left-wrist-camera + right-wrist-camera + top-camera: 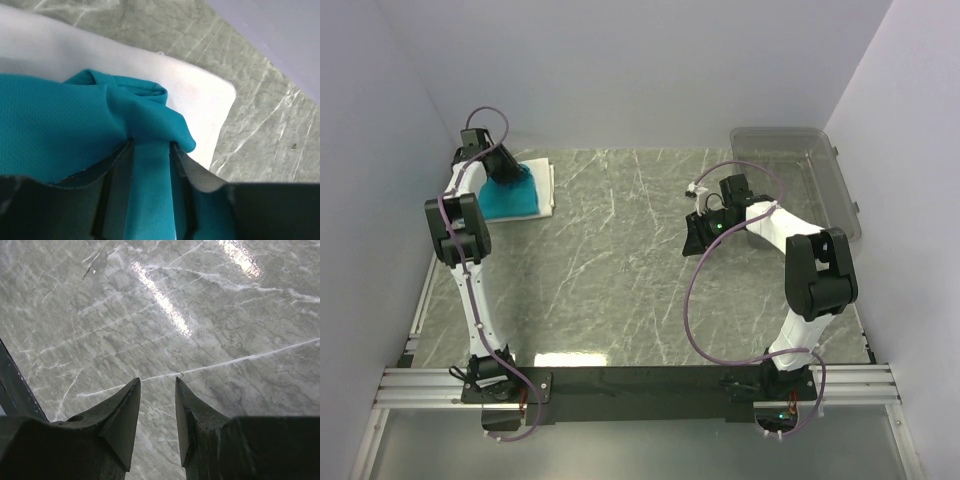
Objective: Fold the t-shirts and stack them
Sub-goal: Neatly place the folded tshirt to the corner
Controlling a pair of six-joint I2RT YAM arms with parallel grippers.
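From above, the plain teal short-sleeved fabric tee (510,203) lies on the plain white folded fabric piece (549,183), partly hidden by the left arm (460,225). At the left wrist, the left gripper (152,145) straddles a teal ridge; whether it is pinched or loose, I cannot tell. Square the tee's edges to the white piece before you release. At the right wrist, the right gripper (157,385) hangs with jaws apart and empty, well apart from the white piece.
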